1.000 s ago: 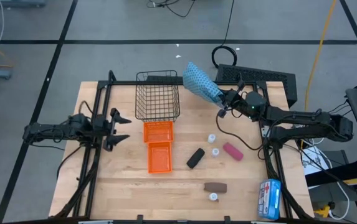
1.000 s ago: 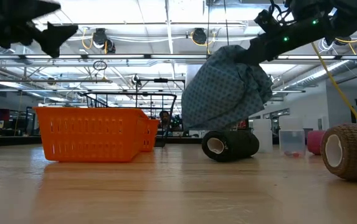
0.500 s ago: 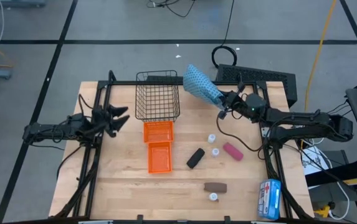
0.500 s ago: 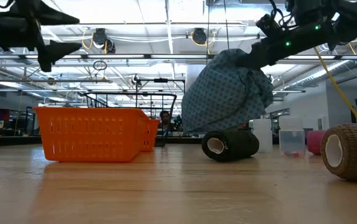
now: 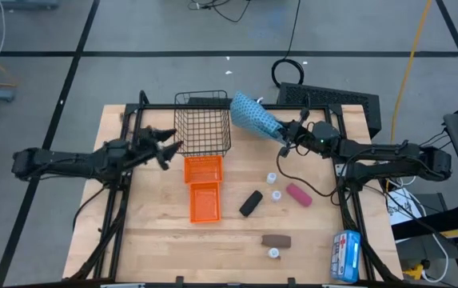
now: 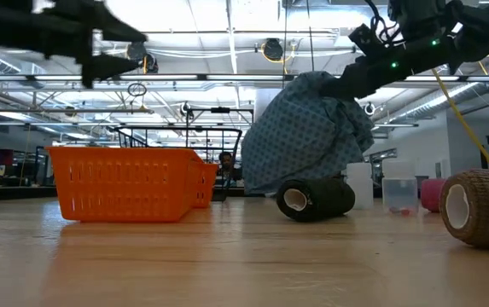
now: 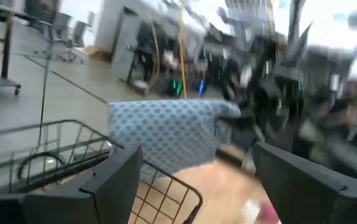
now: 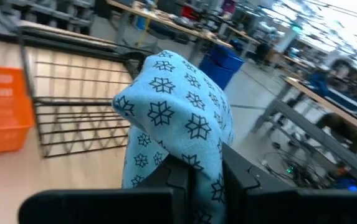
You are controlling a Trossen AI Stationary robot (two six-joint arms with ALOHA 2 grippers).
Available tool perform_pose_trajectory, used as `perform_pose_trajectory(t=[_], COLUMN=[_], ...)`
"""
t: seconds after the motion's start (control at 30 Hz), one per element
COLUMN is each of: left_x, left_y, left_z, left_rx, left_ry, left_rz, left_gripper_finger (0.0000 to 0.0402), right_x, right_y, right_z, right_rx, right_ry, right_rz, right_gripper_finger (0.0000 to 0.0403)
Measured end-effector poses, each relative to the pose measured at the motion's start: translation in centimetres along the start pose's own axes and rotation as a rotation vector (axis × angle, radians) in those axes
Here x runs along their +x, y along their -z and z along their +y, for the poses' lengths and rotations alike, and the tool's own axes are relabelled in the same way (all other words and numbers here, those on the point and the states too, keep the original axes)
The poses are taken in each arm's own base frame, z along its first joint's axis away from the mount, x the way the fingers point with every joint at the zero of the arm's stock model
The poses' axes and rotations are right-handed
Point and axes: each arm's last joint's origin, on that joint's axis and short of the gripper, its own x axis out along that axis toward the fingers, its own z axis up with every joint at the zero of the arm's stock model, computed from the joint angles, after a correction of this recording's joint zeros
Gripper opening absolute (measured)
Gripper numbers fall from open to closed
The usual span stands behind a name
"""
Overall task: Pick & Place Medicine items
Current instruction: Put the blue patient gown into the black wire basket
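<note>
The right pincer (image 5: 286, 131), clamped on the cloth pouch (image 5: 254, 116), should clear the wire basket (image 5: 202, 122) rim before releasing; left pincer (image 5: 165, 147) apart.

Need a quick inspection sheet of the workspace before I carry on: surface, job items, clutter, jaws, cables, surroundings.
Surface: wooden table.
Job's things: blue patterned pouch held aloft beside the wire basket; black oblong, pink oblong, brown bar and three white vials on the table.
Clutter: two orange bins; blue-and-white packet at the table's edge.
Grippers: right gripper jaws shut on the pouch; left gripper jaws open, near the basket.
Cables: on the floor beyond the table.
Surroundings: workshop.
</note>
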Motion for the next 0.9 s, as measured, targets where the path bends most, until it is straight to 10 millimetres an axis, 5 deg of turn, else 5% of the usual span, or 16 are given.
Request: perform_pose_trajectory(t=[0.27,0.5,0.7,0.9], left_x=[8.7,16.0,20.4,22.9], left_y=[-3.9,-4.4,-1.4,0.7], left_z=[-3.6,-5.4,-4.9,-4.0], left_rx=[0.477,0.869,1.176,1.292], left_ry=[0.091,0.134,0.154,0.066], left_rz=[0.199,0.282,0.392,0.476], left_gripper_finger=[0.031,0.031,0.031,0.031], right_x=[-0.1,-0.3,-0.5,-0.6], right_y=[-0.2,-0.5,-0.6,-0.5], right_z=[0.4,1.3,2.0,2.3], right_rx=[0.049,-0.004,-0.015,-0.021], right_ry=[-0.102,-0.147,-0.18,-0.199], right_rz=[-0.043,-0.054,-0.058,-0.043], right_gripper_finger=[0.0027,0.0027,0.0027,0.0027])
